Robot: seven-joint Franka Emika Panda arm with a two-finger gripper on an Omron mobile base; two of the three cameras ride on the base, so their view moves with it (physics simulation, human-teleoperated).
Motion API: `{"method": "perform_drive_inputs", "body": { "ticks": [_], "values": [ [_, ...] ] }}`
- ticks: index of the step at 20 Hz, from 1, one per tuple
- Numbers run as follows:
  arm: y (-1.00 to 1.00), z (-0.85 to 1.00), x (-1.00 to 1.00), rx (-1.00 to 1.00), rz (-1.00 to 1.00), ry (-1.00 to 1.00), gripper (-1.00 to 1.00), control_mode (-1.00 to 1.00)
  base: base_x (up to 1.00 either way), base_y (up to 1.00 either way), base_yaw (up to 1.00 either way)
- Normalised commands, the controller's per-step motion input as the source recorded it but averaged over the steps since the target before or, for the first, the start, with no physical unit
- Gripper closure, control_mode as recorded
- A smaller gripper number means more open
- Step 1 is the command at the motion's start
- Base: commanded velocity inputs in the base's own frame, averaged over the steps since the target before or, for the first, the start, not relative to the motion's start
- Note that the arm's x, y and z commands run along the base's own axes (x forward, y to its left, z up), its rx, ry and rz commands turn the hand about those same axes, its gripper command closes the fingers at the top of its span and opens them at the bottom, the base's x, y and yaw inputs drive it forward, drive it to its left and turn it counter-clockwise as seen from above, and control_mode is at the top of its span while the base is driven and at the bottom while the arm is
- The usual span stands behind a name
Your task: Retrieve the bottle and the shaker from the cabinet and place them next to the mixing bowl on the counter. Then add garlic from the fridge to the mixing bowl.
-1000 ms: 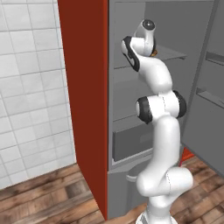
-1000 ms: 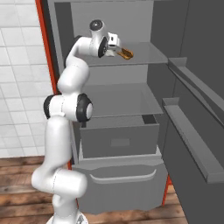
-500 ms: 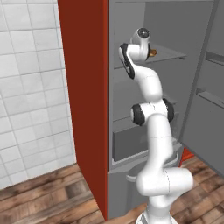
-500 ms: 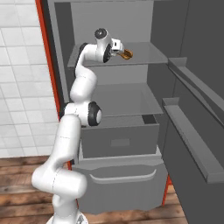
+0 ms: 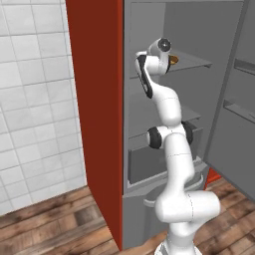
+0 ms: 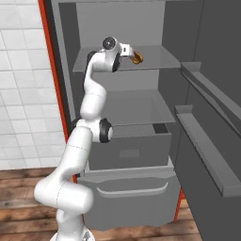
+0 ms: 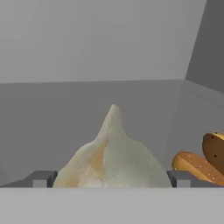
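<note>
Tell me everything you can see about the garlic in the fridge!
The garlic is a lumpy, cream-white bulb with a faint orange streak down one side, and it narrows to a pointed tip that stands upright. It sits on a flat grey shelf inside the fridge, its bottom hidden from the hand camera. The open gripper has one dark fingertip on each side of it, close but not squeezing yet. Just to its right lie brown, speckled pieces of some other food, apart from it.
</note>
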Motion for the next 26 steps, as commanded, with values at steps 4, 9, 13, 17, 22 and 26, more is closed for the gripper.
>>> {"method": "perform_drive_inputs", "body": {
  "ticks": [4, 9, 13, 17, 22, 26],
  "values": [
    [0.00, 0.06, 0.22, -0.03, 0.00, 0.05, 1.00, -1.00, 0.00, 0.00, 0.00],
    [-0.01, 0.17, 0.01, -0.05, 0.00, 0.04, 1.00, -1.00, 0.00, 0.00, 0.00],
    [-0.11, 0.37, -0.86, -0.01, -0.09, 0.13, 1.00, -1.00, 0.00, 0.00, 0.00],
    [-0.19, 0.20, -0.87, 0.00, -0.14, 0.26, 1.00, -1.00, 0.00, 0.00, 0.00],
    [-0.23, -0.74, -0.37, -0.02, -0.09, 0.25, 1.00, -1.00, 0.00, 0.00, 0.00],
    [-0.28, -0.39, -0.13, 0.02, -0.01, -0.06, 1.00, -1.00, 0.00, 0.00, 0.00]
  ]
}}
